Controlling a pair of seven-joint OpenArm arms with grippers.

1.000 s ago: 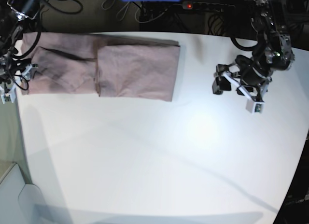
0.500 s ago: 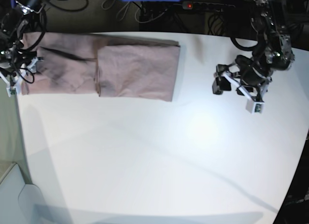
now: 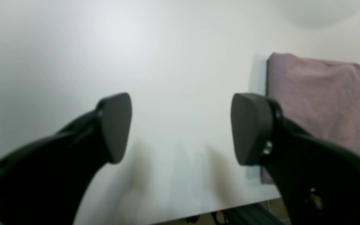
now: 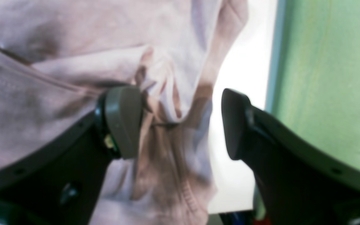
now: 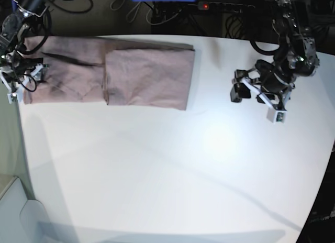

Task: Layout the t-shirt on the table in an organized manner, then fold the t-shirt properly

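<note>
**A:** Where is the plain dusty mauve-pink cloth t-shirt (image 5: 110,75) now?

**B:** Along the far edge of the large white matte counter (image 5: 172,169), towards the base view's left. It lies as a long band, with a doubled panel on the half nearer the counter's middle and a looser, creased end at the left edge.

**A:** What has changed in the last second?

**B:** Only the right arm. Its right gripper (image 5: 23,80) has come down and in over that creased end of the shirt; the cloth itself looks the same. The left gripper (image 5: 256,99) has not moved and hangs over bare counter, well apart from the shirt.

**A:** And the jaws?

**B:** Both sets stand wide apart and hold nothing. In the right wrist view one right fingertip (image 4: 122,122) sits over rumpled folds at the shirt's edge, the other over the white strip beside it. I judge it is lining up a grasp for another fold, so the folding seems partly done, not finished.

**A:** What can't you make out?

**B:** The collar and sleeves are tucked out of sight. The right wrist view is blurred, so whether that fingertip touches the cloth I cannot tell. The base view crops the right arm, and the left wrist view shows only the shirt's corner.
</note>
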